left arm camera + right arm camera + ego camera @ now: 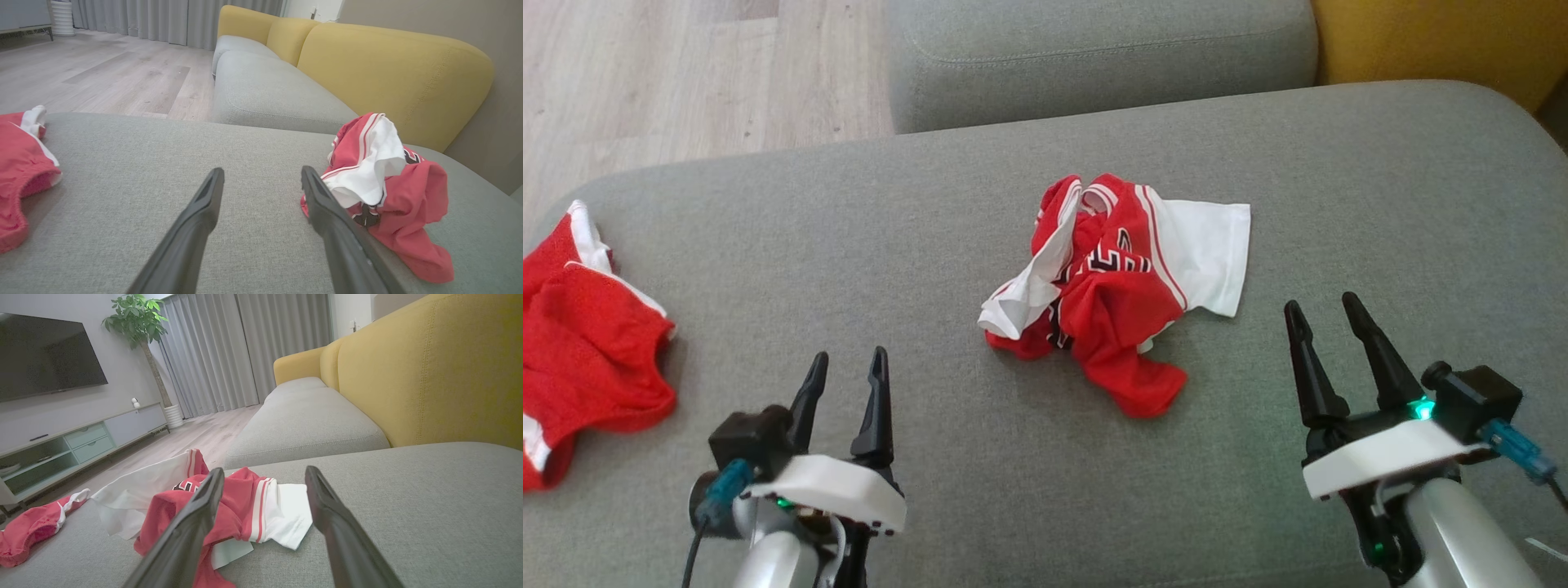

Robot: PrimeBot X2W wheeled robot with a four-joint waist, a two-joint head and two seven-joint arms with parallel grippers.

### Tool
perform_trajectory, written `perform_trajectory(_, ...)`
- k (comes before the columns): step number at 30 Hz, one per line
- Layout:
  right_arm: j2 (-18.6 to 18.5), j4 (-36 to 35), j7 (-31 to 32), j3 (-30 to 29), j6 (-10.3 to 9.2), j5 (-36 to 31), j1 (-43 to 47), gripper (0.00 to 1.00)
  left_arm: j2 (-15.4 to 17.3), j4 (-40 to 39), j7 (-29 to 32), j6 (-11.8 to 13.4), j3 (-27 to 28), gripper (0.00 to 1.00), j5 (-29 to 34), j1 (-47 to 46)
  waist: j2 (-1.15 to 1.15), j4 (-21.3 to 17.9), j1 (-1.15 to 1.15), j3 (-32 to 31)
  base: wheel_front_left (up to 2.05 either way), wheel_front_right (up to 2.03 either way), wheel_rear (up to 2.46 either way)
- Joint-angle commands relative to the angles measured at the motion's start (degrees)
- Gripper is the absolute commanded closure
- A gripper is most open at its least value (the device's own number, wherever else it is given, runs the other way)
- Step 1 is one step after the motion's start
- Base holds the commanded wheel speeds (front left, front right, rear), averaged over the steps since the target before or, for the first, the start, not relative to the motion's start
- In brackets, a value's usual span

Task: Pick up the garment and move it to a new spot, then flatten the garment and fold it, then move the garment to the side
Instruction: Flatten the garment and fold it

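Grey sofa seat (pixel 1013 490) fills the foreground, and the garment (pixel 1115 286), a red-and-white jersey, lies crumpled in a heap near its middle, one white sleeve spread flat toward the right. The left tool (pixel 849 355) hovers nearer the robot and to the left of the heap, fingers apart and holding nothing. The right tool (pixel 1321 302) hangs just off the white sleeve's right side, likewise spread and empty.

The likeliest trouble is a shallow pinch. The heap is several twisted layers, so a tool closing on the top fold alone would probably lift one flap and let the rest trail or slip free. Coming down too hard could also snag the woven upholstery along with the cloth.

A second red garment (pixel 580 343) lies at the seat's far left edge. Carrying the jersey that way risks overlapping the two or nudging the other piece off onto the wood floor (pixel 686 73).

Beyond the heap the seat rounds off into a gap before the next grey cushion (pixel 1094 57), with the yellow backrest (pixel 1437 41) at the far right. A sleeve dragged there could drop into the gap.

Open room looks best on the bare stretch between the two tools and toward the near right.
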Motion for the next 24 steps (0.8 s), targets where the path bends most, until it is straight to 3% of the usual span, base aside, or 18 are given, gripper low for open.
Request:
perform_trajectory(1,-0.47,-1.54,-0.62,1.24,0.44,-0.17,-1.1,0.0,0.01,-1.48,-0.69,-0.19,2.51,0.0,0.5,-2.49,0.0,-0.04,0.0,-0.02,0.0,0.0,0.0)
perform_trajectory(10,-0.48,-1.32,-0.62,1.1,0.44,-0.02,-1.53,0.0,-1.08,-0.12,-0.7,-1.56,4.19,0.0,1.71,-2.86,0.0,-0.39,0.0,0.19,0.0,0.0,0.0)
perform_trajectory(16,-0.47,-1.23,-0.62,1.03,0.44,0.04,-1.69,0.0,-2.25,1.17,-0.02,-3.01,3.76,0.0,-0.67,-4.23,0.0,-0.55,0.0,0.24,0.0,0.0,0.0)
perform_trajectory(21,-0.29,-1.02,-0.62,0.67,0.44,-0.04,-2.0,0.0,-1.33,0.48,6.5,-5.3,1.25,0.0,-0.8,-10.81,0.0,-0.43,0.0,0.22,0.0,0.0,0.0)
perform_trajectory(24,0.09,-0.79,-0.62,0.91,0.44,-0.03,-2.59,0.0,-1.19,0.81,13.4,-7.58,0.75,0.0,-3.59,-16.09,0.0,-1.0,0.0,0.23,0.0,0.0,0.0)
